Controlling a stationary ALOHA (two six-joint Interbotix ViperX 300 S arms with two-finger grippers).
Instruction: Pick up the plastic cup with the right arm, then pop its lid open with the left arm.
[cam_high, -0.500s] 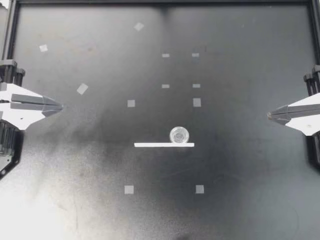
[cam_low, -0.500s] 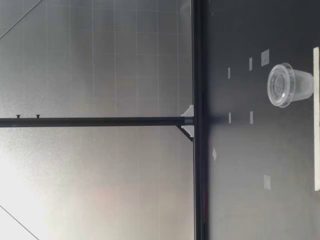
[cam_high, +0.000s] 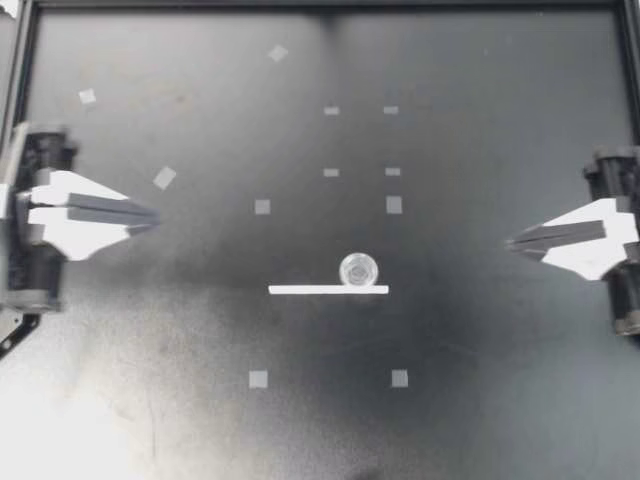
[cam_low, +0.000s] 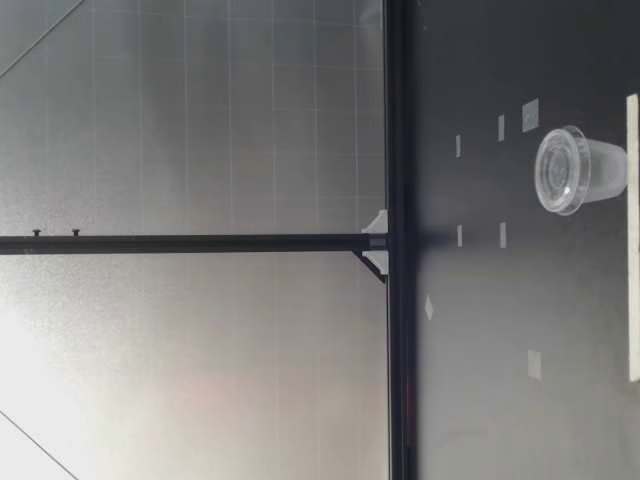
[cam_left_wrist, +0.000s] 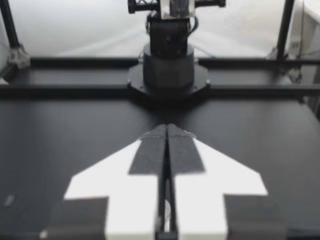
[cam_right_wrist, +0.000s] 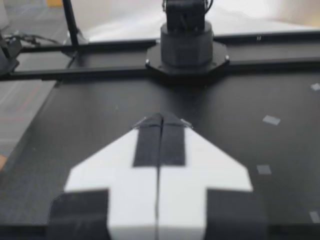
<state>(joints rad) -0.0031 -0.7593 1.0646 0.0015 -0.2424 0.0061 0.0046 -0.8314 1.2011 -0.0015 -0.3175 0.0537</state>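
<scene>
Small clear plastic cup (cam_high: 358, 269), tapered with a rolled rim, stands upright mid-table on the scuffed matte black table (cam_high: 480, 400). It sits just beside a thin white strip (cam_high: 310, 290), among pale square tape marks (cam_high: 258, 379). The left gripper (cam_high: 150, 215) and right gripper (cam_high: 515, 242) have flat wedge fingers, white with dark strips. Both are pressed together on nothing, well apart from the cup.

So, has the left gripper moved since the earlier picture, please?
Yes: the left gripper has advanced toward the cup, its tip nearly level with the tilted tape square.
</scene>
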